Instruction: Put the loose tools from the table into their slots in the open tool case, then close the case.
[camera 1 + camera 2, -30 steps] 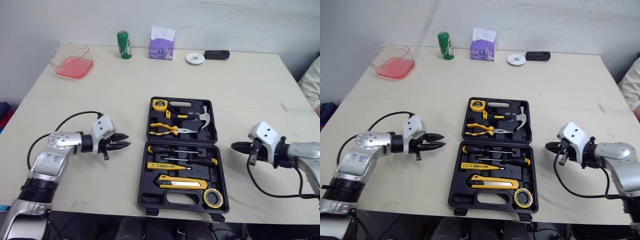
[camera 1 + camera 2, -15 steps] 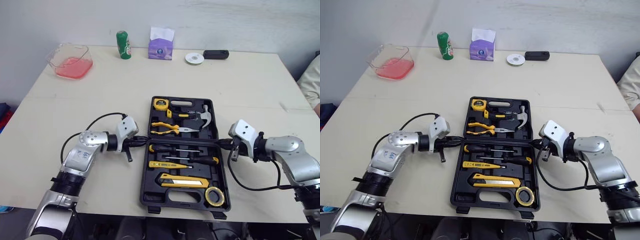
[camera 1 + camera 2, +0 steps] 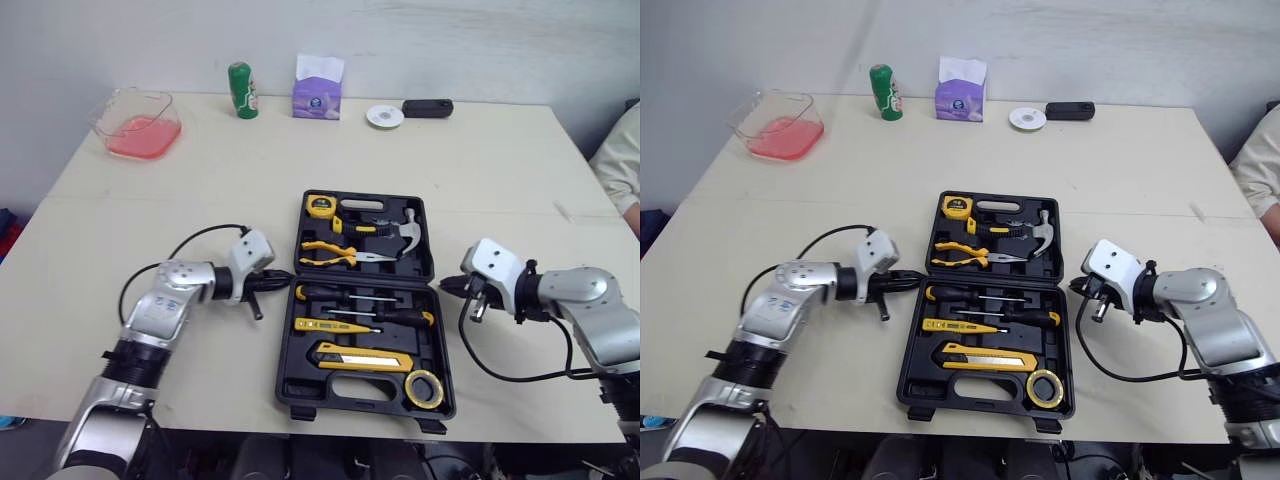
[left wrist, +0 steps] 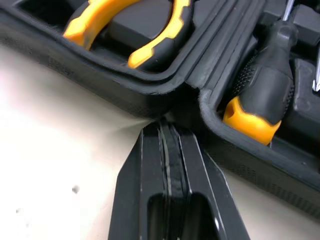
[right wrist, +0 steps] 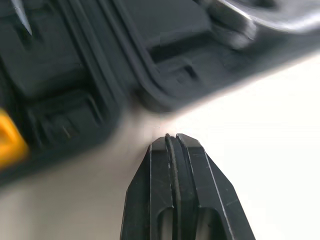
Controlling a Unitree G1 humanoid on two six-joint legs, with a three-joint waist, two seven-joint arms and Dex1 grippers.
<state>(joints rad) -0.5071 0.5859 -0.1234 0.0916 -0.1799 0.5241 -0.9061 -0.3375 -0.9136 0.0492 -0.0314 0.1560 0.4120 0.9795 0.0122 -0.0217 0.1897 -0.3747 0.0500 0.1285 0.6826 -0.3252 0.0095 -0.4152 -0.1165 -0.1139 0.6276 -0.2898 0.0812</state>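
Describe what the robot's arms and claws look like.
The left arm and the right arm are silver-grey metal shells with black joints. Each wrist carries a white boxy housing, and a thin black cable loops from it back along the arm. The left claw and the right claw each have two flat black fingers that taper to a point.

Bright, even overhead light on the pale beige table (image 3: 500, 170), soft faint shadows beside the open black plastic tool case (image 3: 970, 392), head views sharp, left wrist view crisp, right wrist view blurred, table there glaring near-white
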